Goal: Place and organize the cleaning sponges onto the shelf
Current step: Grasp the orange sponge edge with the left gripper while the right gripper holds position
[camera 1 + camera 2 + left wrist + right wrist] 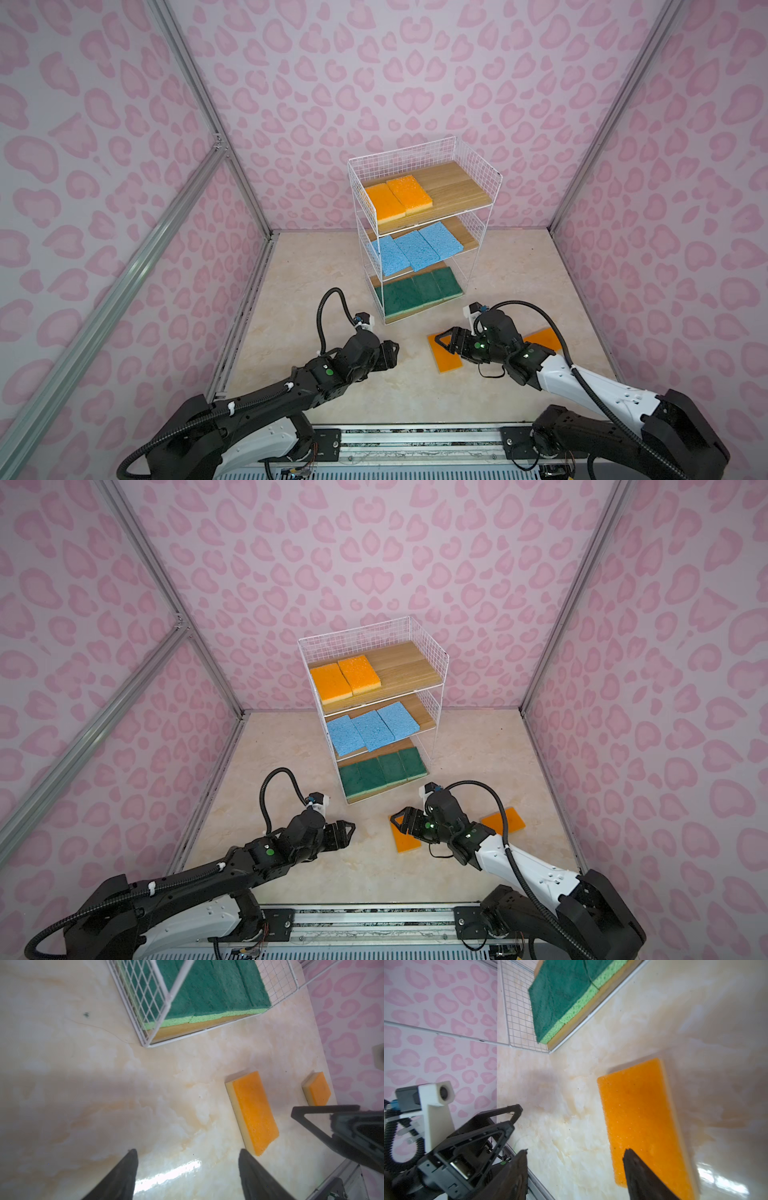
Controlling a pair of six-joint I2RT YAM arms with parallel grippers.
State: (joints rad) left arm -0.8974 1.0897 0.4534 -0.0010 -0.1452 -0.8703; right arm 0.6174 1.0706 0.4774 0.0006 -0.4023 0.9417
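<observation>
The white wire shelf [457,187] [409,667] stands at the back. Two orange sponges [397,199] lie on its top board, three blue sponges [415,249] on the middle board, and several green sponges [419,291] [214,989] on the lowest. An orange sponge [451,361] [405,839] [253,1111] [637,1115] lies flat on the floor in front of the shelf. My right gripper [441,341] [575,1151] hangs open just over its near end, one finger above it. Another orange sponge [546,337] [505,818] [319,1088] lies farther right, partly hidden by the right arm. My left gripper [395,353] [188,1151] is open and empty, left of the sponge.
The floor [332,395] is pale marble-patterned. Pink patterned walls [665,249] with metal framing close in on the sides and back. A metal rail [415,436] runs along the front edge between the arm bases. The two grippers are close together in front of the shelf.
</observation>
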